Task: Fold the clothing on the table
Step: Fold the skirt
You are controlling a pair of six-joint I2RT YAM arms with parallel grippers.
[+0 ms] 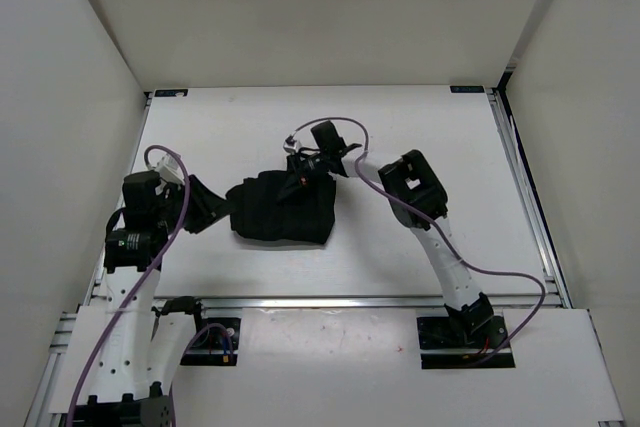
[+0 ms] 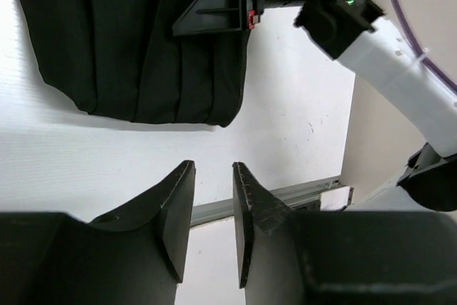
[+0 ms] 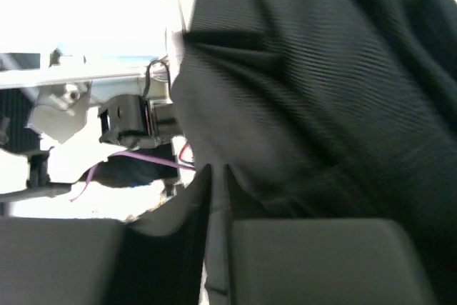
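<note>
One snagged pleat could undo the fold if the right gripper (image 3: 216,173), jaws near-together on the mid-frame black pleated skirt (image 1: 283,212) on the table (image 1: 220,127), grip untellable, lifts away; left gripper (image 2: 213,176) gapes empty.

White table (image 1: 400,127), plain white panels (image 1: 300,7) round it, metal rail (image 1: 330,301) along near edge. Black clothing (image 1: 280,212) lying folded-ish, compact heap around middle.
</note>
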